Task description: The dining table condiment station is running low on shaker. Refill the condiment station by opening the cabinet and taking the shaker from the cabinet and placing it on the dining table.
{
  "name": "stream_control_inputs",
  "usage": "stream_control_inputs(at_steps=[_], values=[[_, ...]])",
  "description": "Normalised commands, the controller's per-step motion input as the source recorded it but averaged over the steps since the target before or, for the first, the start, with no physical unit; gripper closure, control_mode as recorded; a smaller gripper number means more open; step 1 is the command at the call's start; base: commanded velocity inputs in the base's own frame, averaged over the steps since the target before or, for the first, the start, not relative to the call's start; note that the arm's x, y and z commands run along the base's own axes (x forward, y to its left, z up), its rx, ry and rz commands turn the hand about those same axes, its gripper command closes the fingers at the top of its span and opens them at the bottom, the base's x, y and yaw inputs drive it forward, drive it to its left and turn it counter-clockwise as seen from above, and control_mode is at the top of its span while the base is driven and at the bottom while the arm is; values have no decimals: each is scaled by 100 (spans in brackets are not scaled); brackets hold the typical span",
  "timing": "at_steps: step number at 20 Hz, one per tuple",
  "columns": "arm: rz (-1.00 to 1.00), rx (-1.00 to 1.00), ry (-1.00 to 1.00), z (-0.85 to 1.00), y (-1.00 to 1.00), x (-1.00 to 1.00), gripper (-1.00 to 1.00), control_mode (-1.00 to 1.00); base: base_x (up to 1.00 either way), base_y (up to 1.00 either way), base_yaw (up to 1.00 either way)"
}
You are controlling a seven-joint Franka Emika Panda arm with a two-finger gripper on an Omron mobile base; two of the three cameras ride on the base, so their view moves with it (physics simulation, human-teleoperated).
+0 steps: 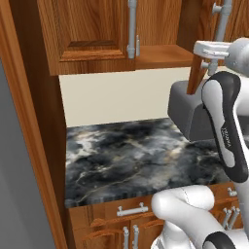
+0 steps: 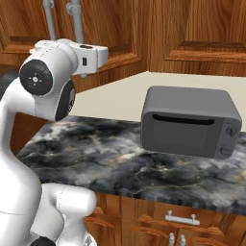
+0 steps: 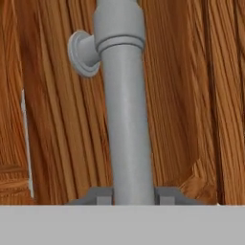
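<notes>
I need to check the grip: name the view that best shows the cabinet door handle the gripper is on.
The hand view: the grey bar handle runs up between the two fingertips, the gripper shut on it. The left base view shows the handle partly behind the hand; the right base view shows its upper part above the hand.

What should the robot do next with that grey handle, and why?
Probably pull back gently, swinging the door further open. The gripper is shut on the handle of the cabinet, whose door is only partly open, and no shaker shows yet.
</notes>
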Motion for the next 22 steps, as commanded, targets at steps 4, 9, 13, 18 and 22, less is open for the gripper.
stream_control_inputs(at_steps=[4, 9, 13, 18, 22], values=[[0, -2, 7, -28, -2, -7, -100, -100, 0, 0, 0], [0, -3, 0, 0, 21, -65, -100, -100, 0, 0, 0], [-2, -15, 10, 0, 62, -24, -100, -100, 0, 0, 0], [-9, -29, 19, 0, 100, 16, -100, -100, 0, 0, 0], [-14, -37, 27, -11, 100, 70, -100, -100, 0, 0, 0]])
